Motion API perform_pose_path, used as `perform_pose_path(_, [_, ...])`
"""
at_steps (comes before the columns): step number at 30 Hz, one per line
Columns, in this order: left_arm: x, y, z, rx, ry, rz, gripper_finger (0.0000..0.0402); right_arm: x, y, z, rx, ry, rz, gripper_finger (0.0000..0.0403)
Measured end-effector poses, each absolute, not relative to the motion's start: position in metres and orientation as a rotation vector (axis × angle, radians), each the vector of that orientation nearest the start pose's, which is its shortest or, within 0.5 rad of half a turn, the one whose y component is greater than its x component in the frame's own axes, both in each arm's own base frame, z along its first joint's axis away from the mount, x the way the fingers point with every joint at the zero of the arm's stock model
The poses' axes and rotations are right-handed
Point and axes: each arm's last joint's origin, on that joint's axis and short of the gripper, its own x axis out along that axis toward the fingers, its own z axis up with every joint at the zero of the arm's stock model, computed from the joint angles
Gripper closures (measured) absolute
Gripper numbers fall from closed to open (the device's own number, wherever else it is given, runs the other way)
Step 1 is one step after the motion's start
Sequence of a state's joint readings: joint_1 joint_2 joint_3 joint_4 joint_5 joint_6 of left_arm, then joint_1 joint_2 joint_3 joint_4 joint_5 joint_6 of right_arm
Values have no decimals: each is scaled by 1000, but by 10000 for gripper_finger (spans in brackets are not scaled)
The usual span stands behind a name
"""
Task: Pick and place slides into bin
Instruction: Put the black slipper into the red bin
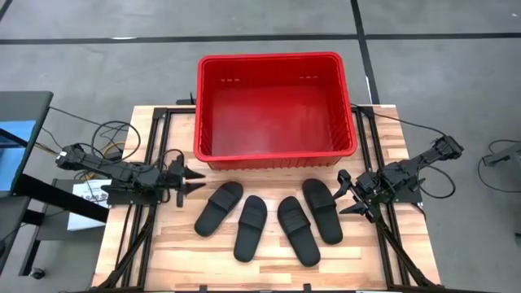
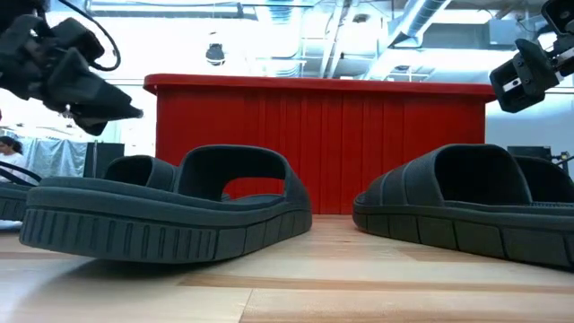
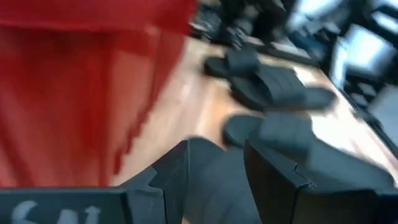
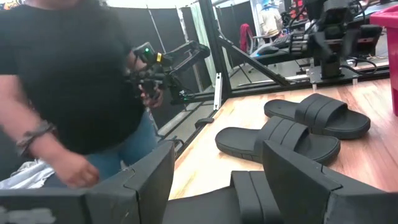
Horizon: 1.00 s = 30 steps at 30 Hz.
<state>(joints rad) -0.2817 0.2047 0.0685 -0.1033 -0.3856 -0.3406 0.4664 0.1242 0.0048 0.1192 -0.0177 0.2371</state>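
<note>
Worktop [image 1: 163, 252]: pale wooden slats carrying everything, with bare board in front of the sandals, which I judge leaves both arms space to come down.
Bin [image 1: 275, 155]: the red basket sits at the far edge, mouth up, nothing seen inside; being just behind the row, it should make each carry short.
Slides: four black sandals lie soles down in a fanned row just in front of the bin, none yet binned: outer left [image 1: 218, 207], inner left [image 1: 250, 227], inner right [image 1: 298, 230], outer right [image 1: 322, 210].
Left gripper [image 1: 195, 180]: hovers just beside the outer left slide, jaws apart and empty, likely lined up to take that one first.
Right gripper [image 1: 343, 195]: hovers at the outer right slide's edge, jaws apart, holding nothing, presumably poised for that side.
Person [image 4: 68, 81]: stands beyond the worktop holding a small device.
</note>
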Motion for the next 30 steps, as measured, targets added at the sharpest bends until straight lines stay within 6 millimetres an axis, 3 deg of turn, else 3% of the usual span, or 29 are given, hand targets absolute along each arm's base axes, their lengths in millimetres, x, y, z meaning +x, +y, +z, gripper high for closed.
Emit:
perform_pose_path(11, [104, -16, 198, -422, -180, 180, 260, 94, 48, 167, 232, 57, 481, 170])
perform_pose_path(19, [90, -10, 236, -518, -575, 187, 260, 94, 48, 166, 232, 58, 482, 170])
perform_pose_path(23, [87, -11, 256, -410, -587, 134, 260, 94, 48, 166, 232, 58, 482, 170])
perform_pose_path(30, [83, -9, 307, -237, -464, 219, 260, 94, 48, 167, 232, 57, 481, 170])
